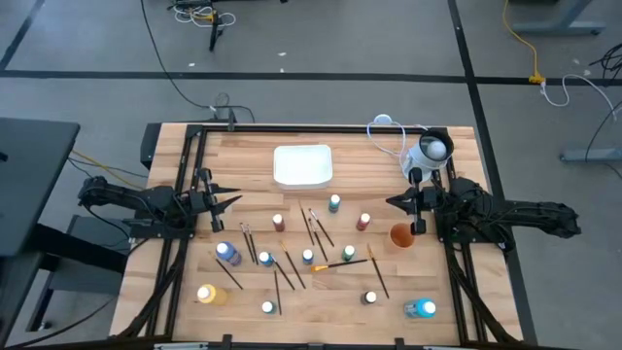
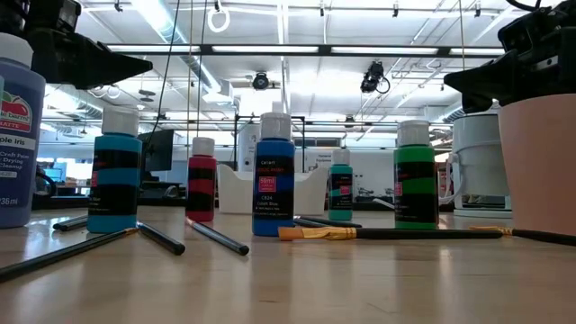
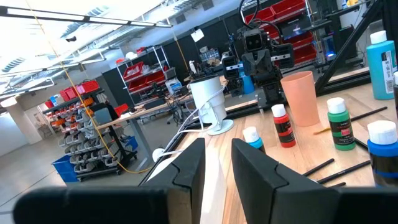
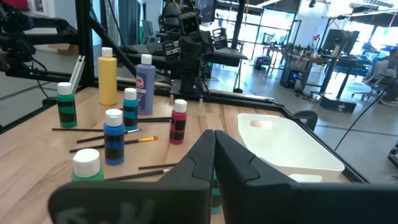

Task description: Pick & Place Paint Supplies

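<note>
Seen from above, the left arm reaches in from the table's left edge, its left gripper pointing toward the centre above the wood, fingers a narrow gap apart and holding nothing. Between the arms, the paint bottles and brushes lie scattered over the near half of the table: a purple bottle and a yellow bottle at left, dark brushes crossing among small bottles in the middle, an orange-tipped brush near centre, and a blue bottle at right. A white tray sits beyond them, with an orange cup toward the right. The right arm reaches in from the right edge; its right gripper is closed and empty, just above the cup. From table height, both grippers are cut off by the upper corners, and several brushes are probably hidden behind the bottles.
</note>
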